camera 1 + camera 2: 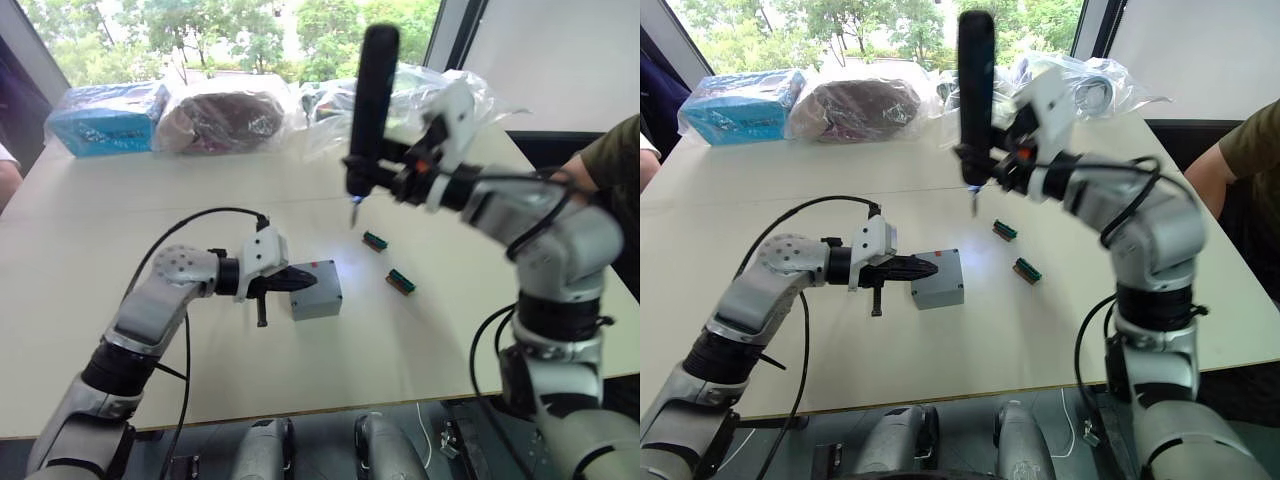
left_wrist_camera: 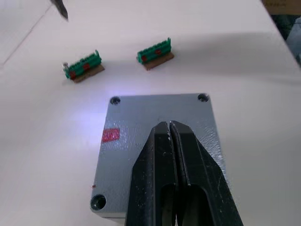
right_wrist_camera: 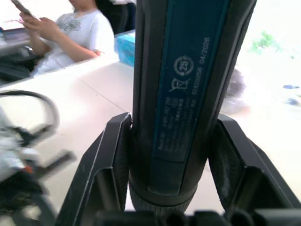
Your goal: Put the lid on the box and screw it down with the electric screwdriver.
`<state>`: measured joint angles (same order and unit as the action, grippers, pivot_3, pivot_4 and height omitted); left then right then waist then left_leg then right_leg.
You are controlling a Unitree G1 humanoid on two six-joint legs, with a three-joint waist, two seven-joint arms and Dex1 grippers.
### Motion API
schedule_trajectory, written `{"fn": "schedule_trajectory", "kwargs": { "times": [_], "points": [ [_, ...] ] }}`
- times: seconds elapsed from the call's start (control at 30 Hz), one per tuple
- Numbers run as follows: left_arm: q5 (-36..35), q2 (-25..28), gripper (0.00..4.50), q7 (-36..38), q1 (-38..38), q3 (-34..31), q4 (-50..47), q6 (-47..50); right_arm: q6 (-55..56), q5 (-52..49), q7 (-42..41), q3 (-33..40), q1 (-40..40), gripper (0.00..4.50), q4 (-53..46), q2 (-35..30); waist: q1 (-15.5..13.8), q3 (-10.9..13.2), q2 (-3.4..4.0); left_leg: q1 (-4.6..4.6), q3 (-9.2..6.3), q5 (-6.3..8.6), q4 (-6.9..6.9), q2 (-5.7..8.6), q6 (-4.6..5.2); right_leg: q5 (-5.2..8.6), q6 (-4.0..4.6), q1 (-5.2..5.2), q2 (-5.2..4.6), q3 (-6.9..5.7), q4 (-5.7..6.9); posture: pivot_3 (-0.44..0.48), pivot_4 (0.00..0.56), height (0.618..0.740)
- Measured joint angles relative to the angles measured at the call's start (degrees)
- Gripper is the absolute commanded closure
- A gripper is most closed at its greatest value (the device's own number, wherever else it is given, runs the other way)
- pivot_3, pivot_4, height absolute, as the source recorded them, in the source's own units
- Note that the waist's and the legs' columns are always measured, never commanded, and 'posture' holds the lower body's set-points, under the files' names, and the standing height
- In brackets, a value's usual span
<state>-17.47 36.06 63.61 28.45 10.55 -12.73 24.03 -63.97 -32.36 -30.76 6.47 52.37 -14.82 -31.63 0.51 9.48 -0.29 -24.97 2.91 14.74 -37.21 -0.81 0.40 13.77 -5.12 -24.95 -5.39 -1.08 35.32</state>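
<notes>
The lid [image 2: 160, 141] sits closed on the box [image 1: 318, 303], which rests near the middle of the pale bench [image 1: 120, 220]. Screw holes show at the lid's corners, and a small red mark lies near one edge. The left hand [image 2: 170, 129] lies flat on top of the lid, its two black fingers [image 2: 153, 160] pressed together with nothing between them; they appear to touch the lid's surface, though the contact itself is hard to confirm.

The right hand [image 3: 174, 155] is raised above the bench, well apart from the box, and clamps the electric screwdriver [image 1: 372, 100] between its two fingers. The tool stands nearly upright, bit [image 1: 354, 212] pointing down with a bluish glow at the tip, hanging in the air above the bench just behind the box. A patch of pale blue light falls on the bench beside the lid.

Two small green-brown blocks [image 1: 376, 240] lie on the bench just to the right of the box, near each other. At the far edge sit a blue package [image 1: 105, 120] and some clear plastic bags [image 1: 225, 115]. A seated person [image 3: 70, 33] is visible beyond the bench, and another person's arm [image 1: 600, 165] shows at the right.
</notes>
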Motion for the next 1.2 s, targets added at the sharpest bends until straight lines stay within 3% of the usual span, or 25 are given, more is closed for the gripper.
{"fn": "schedule_trajectory", "kwargs": {
  "times": [0.13,0.27,0.4,0.63,0.9,0.93,1.1,1.2],
  "points": [
    [-2.3,1.6,4.5,0.2,1.4,-2.7,-2.6,1.0,-7.1,0.9,-0.7,-2.5,1.1,2.65,4.5,-7.5,0.2,0.1,-0.02,-0.02,0.05,0.06,-0.07,0.13,0.12,-0.03,-0.06,0.09,-0.06,-0.01,-0.13,0.0,0.15,0.74],
    [-5.7,2.2,4.5,0.6,2.1,-3.8,-4.4,2.7,-14.9,1.4,-6.1,-12.4,3.2,2.65,11.5,-17.3,0.2,0.6,-0.06,-0.06,0.03,0.07,-0.14,0.09,0.14,-0.21,-0.45,0.06,0.06,0.02,-0.12,0.0,0.15,0.74],
    [-9.7,2.3,4.5,-0.2,4.0,-7.1,-6.0,5.4,-20.1,4.6,-8.2,-21.5,7.7,2.65,21.9,-21.2,0.3,0.8,-0.06,-0.13,0.0,0.06,-0.25,0.08,0.14,-0.26,-0.53,0.01,0.22,0.04,-0.11,0.0,0.15,0.74],
    [-11.1,2.8,4.5,-1.9,4.0,-8.0,-7.1,6.6,-19.0,9.4,-12.5,-30.7,9.3,2.65,35.0,-19.6,0.3,0.8,-0.05,-0.13,0.02,0.05,-0.25,-0.02,0.12,-0.29,-0.59,-0.04,0.47,0.11,-0.04,0.0,0.15,0.74],
    [-12.1,3.4,4.5,-3.1,3.7,-8.1,-9.1,7.1,-14.8,14.2,-14.9,-33.3,10.8,2.65,46.4,-15.2,0.2,0.8,-0.04,-0.2,0.05,0.04,-0.65,-0.03,0.1,-0.35,-0.68,0.02,0.48,0.16,0.12,0.0,0.15,0.74],
    [-12.5,3.7,4.5,-3.2,3.5,-8.3,-9.5,7.2,-14.3,14.9,-15.2,-33.4,10.9,1.68,46.9,-14.9,0.1,0.8,-0.04,-0.2,0.05,0.04,-0.73,-0.03,0.1,-0.36,-0.7,0.07,0.49,0.15,0.12,0.0,0.15,0.74],
    [-13.0,4.7,4.5,-3.7,3.1,-9.0,-10.0,7.8,-12.4,17.4,-15.6,-33.3,10.9,0.06,48.3,-14.3,0.1,0.8,-0.04,-0.21,0.03,0.04,-0.9,-0.02,0.1,-0.43,-0.79,0.13,0.48,0.22,0.12,0.0,0.15,0.74],
    [-13.0,5.6,4.5,-4.0,2.8,-9.2,-9.9,7.9,-9.2,19.2,-15.9,-32.9,10.8,0.01,47.3,-14.6,0.2,0.8,-0.03,-0.21,0.04,0.04,-0.9,-0.03,0.11,-0.44,-0.8,0.1,0.51,0.23,0.14,0.0,0.15,0.74]
  ]
}}
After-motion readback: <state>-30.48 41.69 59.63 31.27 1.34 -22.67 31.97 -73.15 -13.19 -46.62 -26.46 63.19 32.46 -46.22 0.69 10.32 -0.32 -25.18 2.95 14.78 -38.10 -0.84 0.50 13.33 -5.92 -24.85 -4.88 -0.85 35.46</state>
